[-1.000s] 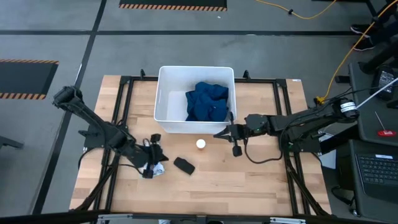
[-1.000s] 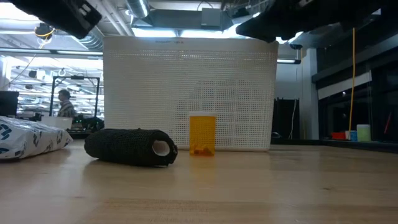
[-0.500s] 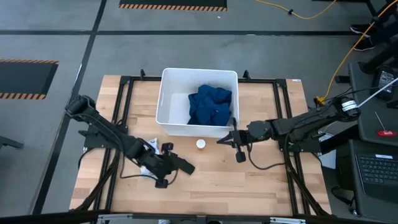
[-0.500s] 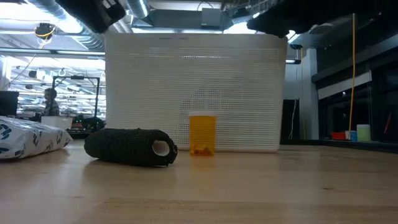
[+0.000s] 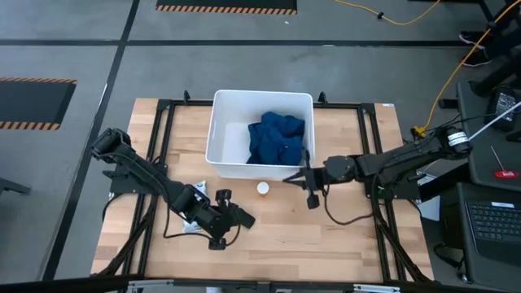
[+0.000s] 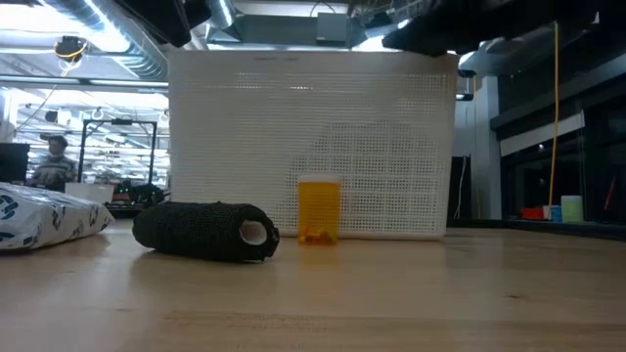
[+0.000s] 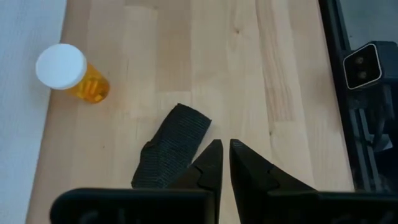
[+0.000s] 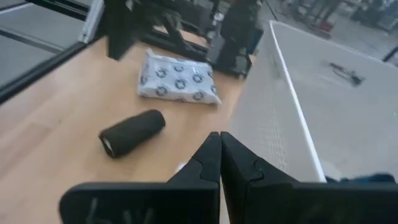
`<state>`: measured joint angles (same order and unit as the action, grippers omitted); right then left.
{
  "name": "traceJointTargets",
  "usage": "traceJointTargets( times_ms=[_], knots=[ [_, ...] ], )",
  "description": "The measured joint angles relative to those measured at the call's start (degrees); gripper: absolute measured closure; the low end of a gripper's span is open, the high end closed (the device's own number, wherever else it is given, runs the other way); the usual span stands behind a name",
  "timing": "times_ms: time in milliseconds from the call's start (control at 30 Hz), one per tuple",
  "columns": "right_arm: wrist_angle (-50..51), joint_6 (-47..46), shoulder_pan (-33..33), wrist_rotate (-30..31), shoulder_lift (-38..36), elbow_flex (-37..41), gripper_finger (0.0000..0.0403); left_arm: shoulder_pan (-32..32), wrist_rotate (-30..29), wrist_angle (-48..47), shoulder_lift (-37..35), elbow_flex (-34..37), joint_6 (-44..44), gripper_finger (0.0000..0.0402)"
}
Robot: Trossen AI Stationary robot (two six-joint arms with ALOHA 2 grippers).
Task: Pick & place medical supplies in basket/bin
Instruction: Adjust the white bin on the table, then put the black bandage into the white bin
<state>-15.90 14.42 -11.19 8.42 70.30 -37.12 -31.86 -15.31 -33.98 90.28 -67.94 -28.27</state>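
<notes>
High view: left gripper (image 5: 228, 221) now over the small black oblong (image 5: 242, 216), shifted off the white dotted packet (image 5: 198, 199) it stood at a second ago.
Left wrist view: fingertips (image 7: 213, 151) nearly together with only a thin slit between, hanging just past the end of the black oblong (image 7: 172, 145); nothing pinched.
Packet: flat on the table just behind the left gripper, not carried along.
Right gripper (image 5: 308, 181): pressed together, empty, at the near right corner of the white tub (image 5: 218, 130), about where it was a second ago.
Tub: slid a little to the right across the table since a second ago, seemingly nudged.
Dark-blue cloth (image 5: 278, 138): already inside the tub, right half.
Orange bottle with white cap (image 5: 263, 189): upright on the table just in front of the tub wall, near the right gripper.
Low view: black oblong (image 6: 205, 231), orange bottle (image 6: 318, 208) and packet (image 6: 44, 215) all on the wood, none lifted.
Meaning for task: one of four in; left arm apparently switched target to the oblong, so jaws must widen before any grasp.
Risk: oblong looks round-ended and may roll if clipped off-centre.
</notes>
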Motion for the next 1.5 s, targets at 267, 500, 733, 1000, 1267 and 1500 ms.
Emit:
traceJointTargets(
  times_ms=[267, 500, 733, 1000, 1267, 1500],
  knots=[
    [0.76, -0.39, 4.22, 0.08, 0.02, 0.0, 0.0399, -0.02, -0.04, 0.02, 0.0, 0.0, 0.66, 0.0377],
    [-0.05, -0.45, 7.98, 0.22, 0.07, 0.0, 0.0399, -0.02, -0.47, -0.08, 0.0, 0.0, 4.6, 0.0374],
    [-4.06, -0.23, 8.87, -7.0, 0.09, 0.0, 0.0399, -0.02, -3.23, -0.09, -0.02, 0.0, 8.03, 0.0364],
    [-1.89, -0.4, 4.51, -4.7, -1.8, -3.06, 0.04, -0.72, -6.3, -0.09, -0.02, 0.0, 7.98, 0.0318],
    [13.66, -5.08, -4.21, 5.13, -3.61, -9.34, 0.0401, -2.22, -9.38, -0.1, 0.72, 0.0, 8.0, 0.025],
    [17.27, -9.89, -12.95, 9.64, -3.39, -10.01, 0.0402, -2.6, -9.31, -0.1, 2.43, 0.0, 7.95, 0.0217]
  ],
)
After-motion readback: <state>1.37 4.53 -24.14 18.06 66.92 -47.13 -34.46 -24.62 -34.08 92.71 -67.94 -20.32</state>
